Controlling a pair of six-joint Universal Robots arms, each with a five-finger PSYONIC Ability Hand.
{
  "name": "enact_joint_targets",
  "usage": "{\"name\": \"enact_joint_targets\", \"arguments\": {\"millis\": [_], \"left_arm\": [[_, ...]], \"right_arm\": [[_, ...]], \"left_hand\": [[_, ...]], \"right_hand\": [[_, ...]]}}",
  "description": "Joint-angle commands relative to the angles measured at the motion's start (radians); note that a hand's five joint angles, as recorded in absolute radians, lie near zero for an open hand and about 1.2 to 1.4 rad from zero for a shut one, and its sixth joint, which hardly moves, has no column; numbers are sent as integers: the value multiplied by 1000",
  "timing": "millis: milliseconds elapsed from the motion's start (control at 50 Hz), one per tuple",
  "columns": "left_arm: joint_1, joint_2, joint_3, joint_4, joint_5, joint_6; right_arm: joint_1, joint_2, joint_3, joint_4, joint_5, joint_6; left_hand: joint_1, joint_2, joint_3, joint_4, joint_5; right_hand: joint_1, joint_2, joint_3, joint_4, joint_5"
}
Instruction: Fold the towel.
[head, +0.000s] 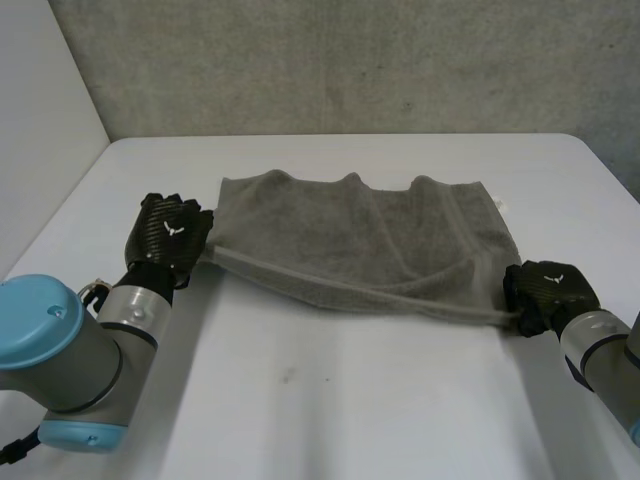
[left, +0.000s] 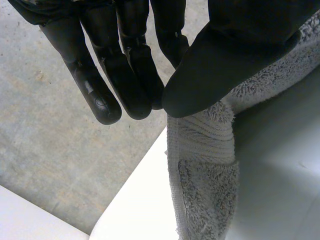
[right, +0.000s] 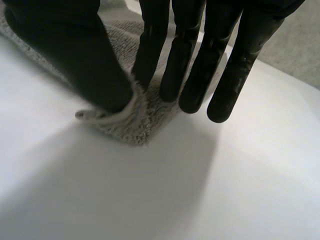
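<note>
Towel stretched between two hands

A grey towel (head: 350, 240) lies on the white table (head: 330, 410), its far edge rippled. The left hand (head: 170, 232) is at the near left corner, the right hand (head: 548, 288) at the near right corner. The near edge runs straight between them. A grey wall (head: 330, 60) stands behind.

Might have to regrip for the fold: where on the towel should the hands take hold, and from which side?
Take the towel by its two near corners, each from its own outer side: the hemmed near edge runs straight between them, so it should lift evenly, while the far edge lies in waves. The left hand and right hand pinch those corners now.
</note>
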Motion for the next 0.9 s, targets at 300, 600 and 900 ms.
{"name": "enact_joint_targets", "arguments": {"millis": [300, 600, 900], "left_arm": [[-7, 1, -15, -220, 14, 11], [162, 97, 18, -381, 214, -1], [245, 85, 32, -567, 327, -255]], "right_arm": [[-97, 1, -54, -39, -7, -14], [-96, -22, -15, -39, -15, -72], [-92, -22, 9, -37, -41, -100]], "left_hand": [[-911, -925, -923, -925, -898], [-771, -785, -783, -784, -757], [-424, -438, -436, -438, -411]], "right_hand": [[477, 313, 316, 323, 354], [477, 313, 316, 323, 354], [477, 313, 316, 323, 354]]}}
